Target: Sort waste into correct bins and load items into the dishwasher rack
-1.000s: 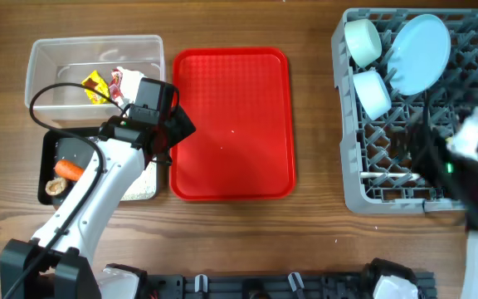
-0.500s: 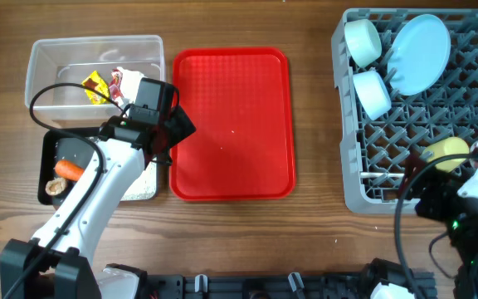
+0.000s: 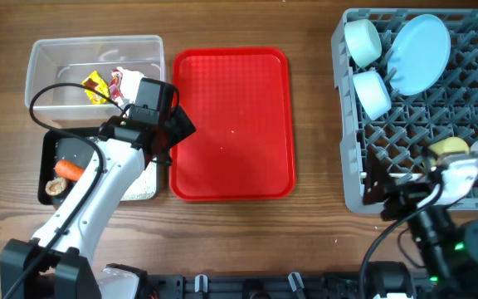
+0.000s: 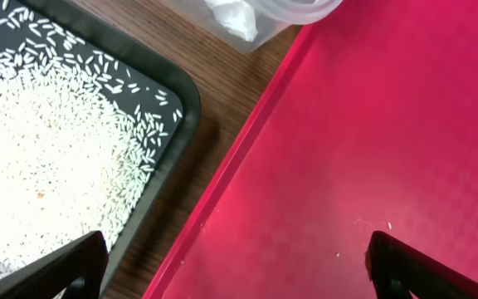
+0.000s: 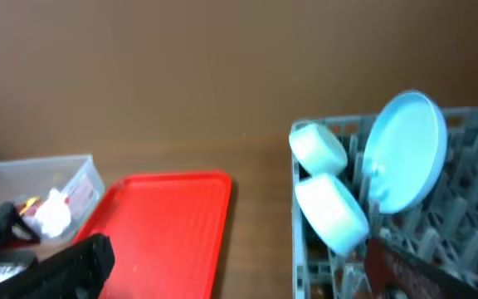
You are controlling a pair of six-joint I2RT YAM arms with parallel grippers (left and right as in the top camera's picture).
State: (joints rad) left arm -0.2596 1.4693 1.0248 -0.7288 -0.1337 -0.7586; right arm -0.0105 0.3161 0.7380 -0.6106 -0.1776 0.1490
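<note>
Right tool (image 5: 239, 267) withdrawn from rack (image 3: 471, 91), yellow cup (image 3: 447, 148) inside; it and left tool (image 4: 239, 266) spread wide, empty.

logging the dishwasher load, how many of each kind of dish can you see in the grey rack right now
plate: 1
bowls: 2
yellow cup: 1
pale grey cup: 1
total in view: 5

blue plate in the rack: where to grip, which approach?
Pinch the light blue plate at its top rim, coming from above, one finger on each face. It stands tilted on edge among the pegs of the dishwasher rack, so only the rim is thin and free. Choose the rim stretch away from the two bowls crowding its other side.
</note>
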